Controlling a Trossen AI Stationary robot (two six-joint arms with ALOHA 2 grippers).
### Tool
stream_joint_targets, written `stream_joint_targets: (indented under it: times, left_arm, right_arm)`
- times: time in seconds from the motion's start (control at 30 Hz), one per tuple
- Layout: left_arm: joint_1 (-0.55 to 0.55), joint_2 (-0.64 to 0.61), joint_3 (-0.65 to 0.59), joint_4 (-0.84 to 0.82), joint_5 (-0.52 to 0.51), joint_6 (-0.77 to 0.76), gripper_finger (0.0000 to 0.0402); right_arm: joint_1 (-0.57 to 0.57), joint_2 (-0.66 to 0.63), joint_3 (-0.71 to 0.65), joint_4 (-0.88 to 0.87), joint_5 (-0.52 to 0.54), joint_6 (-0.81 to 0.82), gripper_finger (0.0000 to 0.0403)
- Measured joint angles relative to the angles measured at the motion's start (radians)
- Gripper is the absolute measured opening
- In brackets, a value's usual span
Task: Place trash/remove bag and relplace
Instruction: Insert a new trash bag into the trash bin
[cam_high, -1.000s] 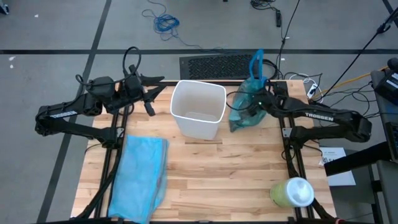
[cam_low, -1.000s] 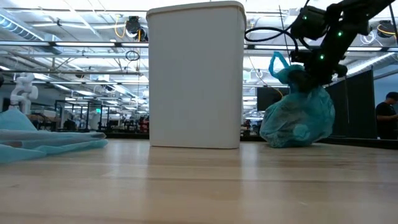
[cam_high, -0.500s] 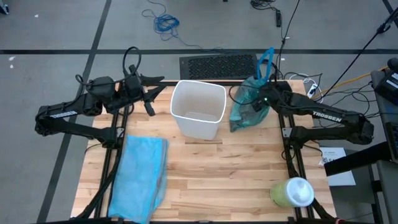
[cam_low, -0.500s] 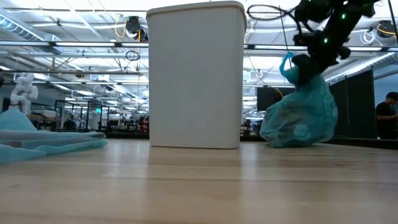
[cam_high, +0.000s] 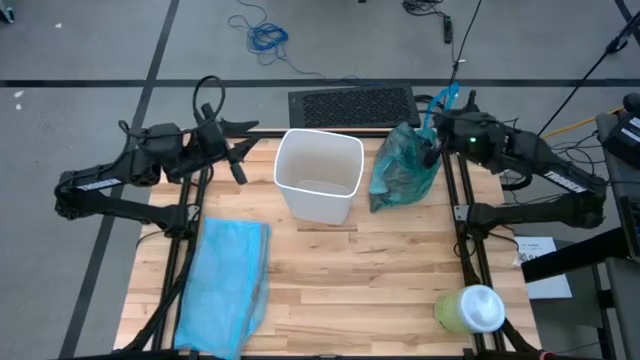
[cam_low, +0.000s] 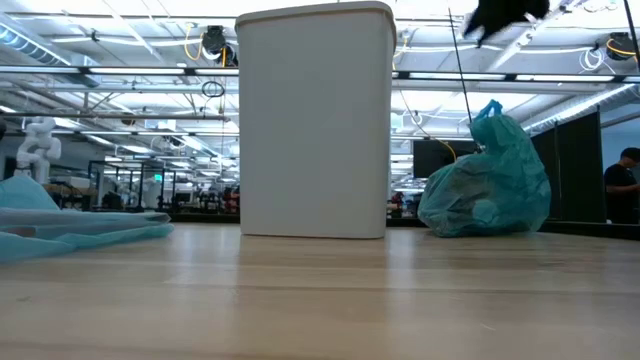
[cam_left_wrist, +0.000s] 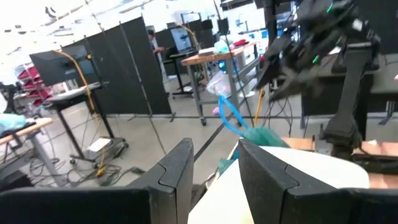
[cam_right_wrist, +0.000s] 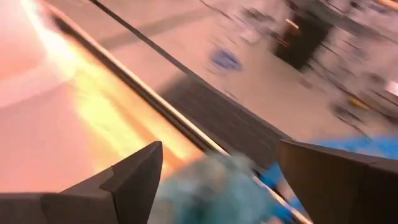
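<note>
Wooden table (cam_high: 350, 270): white bin (cam_high: 318, 176) beside teal bag (cam_high: 402, 176); both grippers' jaws empty, apart.

Robotics lab — partition panels (cam_left_wrist: 134, 68), workbenches (cam_left_wrist: 217, 57)

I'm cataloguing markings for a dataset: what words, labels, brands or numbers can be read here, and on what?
None can be read with certainty.
Pale lettering on the dark left robot arm: too small to read.
Pale lettering on the dark right robot arm: too small to read.
White paper sheet beside the wooden table: print too small.
White plastic bin: no marking visible.
</note>
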Motion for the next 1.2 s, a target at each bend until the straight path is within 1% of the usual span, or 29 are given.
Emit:
stream_joint_targets:
  times: [0.07,0.13,0.2,0.27,0.33,0.4,0.43,0.53,0.63,0.73,0.87,1.03,1.2]
  left_arm:
    - [0.004,-0.011,0.000,-0.042,-0.008,-0.001,0.0122]
    - [0.009,-0.025,0.000,-0.094,-0.012,-0.003,0.0117]
    - [0.011,-0.036,0.000,-0.170,-0.011,-0.025,0.0103]
    - [0.011,-0.049,0.000,-0.259,-0.009,-0.049,0.0082]
    - [0.000,-0.058,0.000,-0.360,0.027,-0.105,0.0053]
    - [-0.014,-0.057,0.000,-0.444,0.081,-0.163,0.0021]
    - [-0.023,-0.051,0.000,-0.481,0.115,-0.195,0.0010]
    - [-0.060,-0.018,0.000,-0.566,0.208,-0.290,0.0005]
    - [-0.107,0.031,0.000,-0.649,0.245,-0.368,0.0002]
    - [-0.154,0.094,0.000,-0.734,0.267,-0.456,0.0002]
    - [-0.218,0.182,-0.001,-0.819,0.318,-0.571,0.0002]
    - [-0.303,0.297,-0.001,-0.854,0.354,-0.740,0.0001]
    - [-0.355,0.412,-0.001,-0.863,0.410,-0.932,0.0001]
  right_arm:
    - [0.045,0.007,0.028,0.043,-0.052,-0.022,0.0300]
    - [0.094,0.021,0.040,0.075,-0.076,-0.039,0.0287]
    - [0.140,0.035,0.040,0.106,-0.093,-0.041,0.0266]
    - [0.189,0.051,0.040,0.129,-0.093,-0.042,0.0237]
    - [0.233,0.068,0.040,0.164,-0.092,-0.054,0.0203]
    - [0.271,0.082,0.040,0.206,-0.090,-0.068,0.0165]
    - [0.286,0.086,0.040,0.228,-0.090,-0.078,0.0147]
    - [0.320,0.088,0.040,0.287,-0.088,-0.114,0.0102]
    - [0.337,0.088,0.040,0.314,-0.086,-0.140,0.0078]
    - [0.341,0.087,0.040,0.322,-0.086,-0.146,0.0074]
    - [0.341,0.087,0.040,0.320,-0.082,-0.146,0.0085]
    - [0.341,0.087,0.040,0.317,-0.082,-0.146,0.0102]
    - [0.341,0.087,0.040,0.306,-0.082,-0.145,0.0112]
